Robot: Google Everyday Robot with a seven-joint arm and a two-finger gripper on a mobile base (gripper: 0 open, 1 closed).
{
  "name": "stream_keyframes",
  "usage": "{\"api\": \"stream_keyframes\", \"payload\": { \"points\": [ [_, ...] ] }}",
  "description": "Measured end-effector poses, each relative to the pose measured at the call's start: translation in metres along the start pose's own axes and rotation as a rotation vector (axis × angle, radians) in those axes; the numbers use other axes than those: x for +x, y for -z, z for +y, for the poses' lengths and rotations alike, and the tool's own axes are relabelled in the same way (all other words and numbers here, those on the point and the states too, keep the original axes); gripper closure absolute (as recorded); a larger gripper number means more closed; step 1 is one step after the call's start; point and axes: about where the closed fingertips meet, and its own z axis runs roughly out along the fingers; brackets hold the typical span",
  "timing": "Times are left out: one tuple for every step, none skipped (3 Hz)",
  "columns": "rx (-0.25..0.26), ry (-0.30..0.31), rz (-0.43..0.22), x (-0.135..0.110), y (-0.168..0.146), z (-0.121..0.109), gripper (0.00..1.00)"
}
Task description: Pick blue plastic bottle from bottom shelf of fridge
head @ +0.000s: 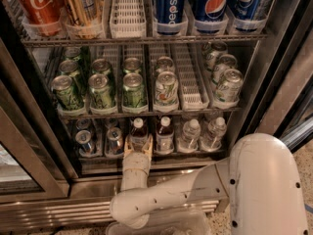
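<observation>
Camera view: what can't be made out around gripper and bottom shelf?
Camera view only:
- blue plastic bottle: lower body hidden behind the gripper at the bottom shelf front.
- Label text: too small.
- Rear silver cans: shadowed under the rack above.
- Pepsi cans: tops cut by upper edge.

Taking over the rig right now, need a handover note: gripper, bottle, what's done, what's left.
Gripper: reached into the fridge, at the base of the blue plastic bottle; grasp not confirmed.
Bottle: upright at the front of the bottom shelf, silver cans on one side, a similar dark bottle on the other.
Done: approach.
Left: confirm grip, lift the bottle off the shelf, withdraw.
</observation>
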Motion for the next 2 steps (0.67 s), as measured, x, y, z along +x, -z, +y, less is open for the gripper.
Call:
{"api": "stream_keyframes", "payload": {
  "points": [
    [0.001, 0.000, -0.008, -0.0009, -0.0032, -0.0001, 0.77],
    [0.001, -0.003, -0.015, -0.0031, -0.0041, 0.0003, 0.99]
  ]
}}
